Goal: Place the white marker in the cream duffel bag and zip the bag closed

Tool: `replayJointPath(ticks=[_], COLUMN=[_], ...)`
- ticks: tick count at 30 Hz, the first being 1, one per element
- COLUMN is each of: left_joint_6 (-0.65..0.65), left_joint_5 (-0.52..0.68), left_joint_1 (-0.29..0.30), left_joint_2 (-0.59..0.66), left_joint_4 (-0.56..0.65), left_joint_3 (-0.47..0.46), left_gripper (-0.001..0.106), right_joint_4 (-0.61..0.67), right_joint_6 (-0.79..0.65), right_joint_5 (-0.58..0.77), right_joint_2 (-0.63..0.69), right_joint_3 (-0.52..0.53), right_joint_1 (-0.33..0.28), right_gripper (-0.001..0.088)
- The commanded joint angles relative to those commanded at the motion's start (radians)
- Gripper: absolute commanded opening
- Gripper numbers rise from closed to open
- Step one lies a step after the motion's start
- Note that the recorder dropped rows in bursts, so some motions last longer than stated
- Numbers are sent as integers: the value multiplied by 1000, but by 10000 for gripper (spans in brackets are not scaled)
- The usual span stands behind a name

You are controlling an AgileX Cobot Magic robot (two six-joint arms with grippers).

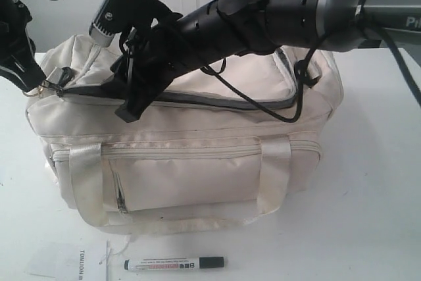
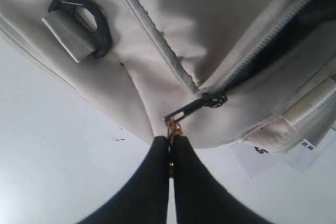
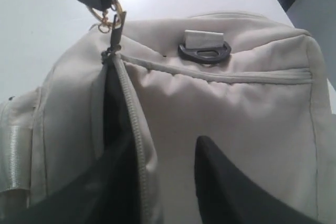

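Your slim white marker with its black cap (image 1: 174, 264) lies on the white table (image 1: 368, 215) just in front of the soft cream fabric duffel bag (image 1: 191, 176), so nothing is packed yet. The top zip (image 1: 223, 100) stands open. Your left claw (image 2: 170, 141) is pinched tight on the gold-ringed zip pull (image 2: 173, 128) at the bag's end. Your right claw (image 3: 163, 153) straddles the flap edge (image 3: 139, 140), fingers apart, holding nothing. Loading and zipping both remain.
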Motion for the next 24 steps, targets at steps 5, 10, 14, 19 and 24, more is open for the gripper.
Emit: replayJointPath(ticks=[5,10,14,19,24], left_joint_6=[0,0,0,0,0], left_joint_5=[2,2,-6,-6,-38], left_joint_1=[0,0,0,0,0], left_joint_2=[0,0,0,0,0], left_joint_4=[0,0,4,7,45], left_joint_3=[0,0,0,0,0], left_gripper=[0,0,0,0,0], right_joint_4=[-6,-78,-91,-97,-146], right_joint_6=[0,2,4,6,25], right_joint_5=[-31,17,33,37,62], right_joint_2=[6,-16,-48,-91,-98], right_joint_3=[0,0,0,0,0], right_joint_1=[0,0,0,-9,-22], right_gripper=[214,0,0,0,0])
